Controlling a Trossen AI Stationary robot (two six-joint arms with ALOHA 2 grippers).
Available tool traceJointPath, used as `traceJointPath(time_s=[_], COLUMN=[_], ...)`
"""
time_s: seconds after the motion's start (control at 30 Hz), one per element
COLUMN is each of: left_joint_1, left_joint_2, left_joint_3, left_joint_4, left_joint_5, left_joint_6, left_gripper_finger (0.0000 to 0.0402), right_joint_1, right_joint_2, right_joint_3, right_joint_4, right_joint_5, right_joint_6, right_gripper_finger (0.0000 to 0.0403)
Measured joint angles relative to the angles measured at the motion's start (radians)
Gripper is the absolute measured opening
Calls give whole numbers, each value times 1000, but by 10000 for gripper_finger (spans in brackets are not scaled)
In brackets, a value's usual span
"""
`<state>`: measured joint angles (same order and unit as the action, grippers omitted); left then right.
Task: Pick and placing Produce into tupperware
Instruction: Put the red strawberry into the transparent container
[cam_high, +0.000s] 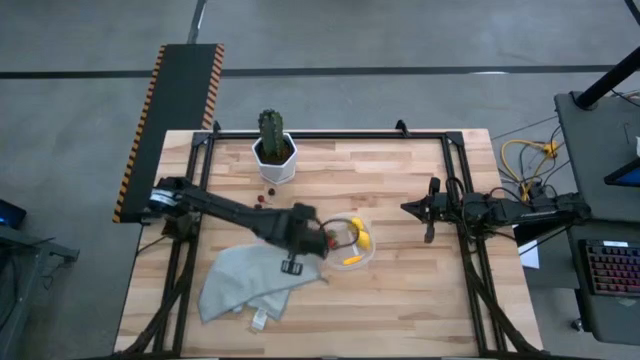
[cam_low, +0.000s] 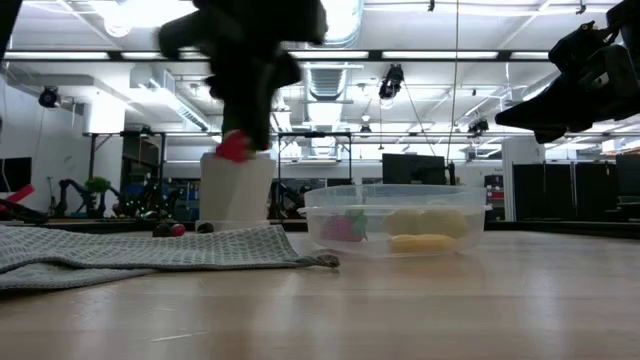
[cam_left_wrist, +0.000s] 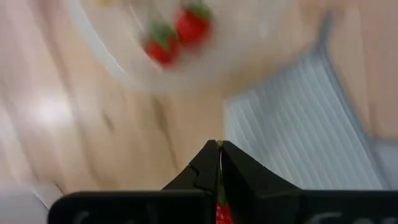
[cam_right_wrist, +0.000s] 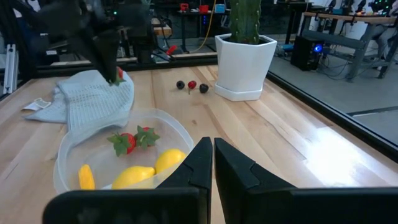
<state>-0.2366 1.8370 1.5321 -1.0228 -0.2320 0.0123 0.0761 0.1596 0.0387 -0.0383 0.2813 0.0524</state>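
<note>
The clear tub stands mid-table and holds two lemons, an orange-yellow piece and two strawberries. My left gripper hovers above the table at the tub's left rim, over the edge of the grey towel, and is shut on a third strawberry. Small dark and red berries lie on the wood near the cactus pot. My right gripper waits raised on the tub's right, shut on nothing. My left gripper pinches a red strawberry between its two fingers, which point down from above. Red flesh and a bit of green show in the slit between the fingers. The fruit is lifted clear of the table and sticks out below the fingertips.
A green cactus in a white hexagonal pot stands near the far edge, left of centre. The crumpled grey towel covers the near-left table beside the tub. Bare wood lies right of the tub and along the near edge. Black frame rails border the table.
</note>
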Motion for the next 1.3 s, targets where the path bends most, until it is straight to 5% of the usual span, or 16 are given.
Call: traceJointPath(time_s=[0.23,0.4,0.83,1.3], left_joint_1=[76,100,99,97], left_joint_2=[3,4,76,180], left_joint_3=[46,30,-12,-14], left_joint_4=[196,362,573,573], left_joint_5=[-3,98,214,258], left_joint_6=[232,308,316,283], left_gripper_finger=[0,0,0,0], right_joint_1=[0,0,0,0], right_joint_2=[0,0,0,13], right_joint_3=[0,0,0,0], right_joint_4=[0,0,0,0], right_joint_5=[0,0,0,0], right_joint_6=[-4,-11,-10,-8], right_gripper_finger=[9,9,9,9])
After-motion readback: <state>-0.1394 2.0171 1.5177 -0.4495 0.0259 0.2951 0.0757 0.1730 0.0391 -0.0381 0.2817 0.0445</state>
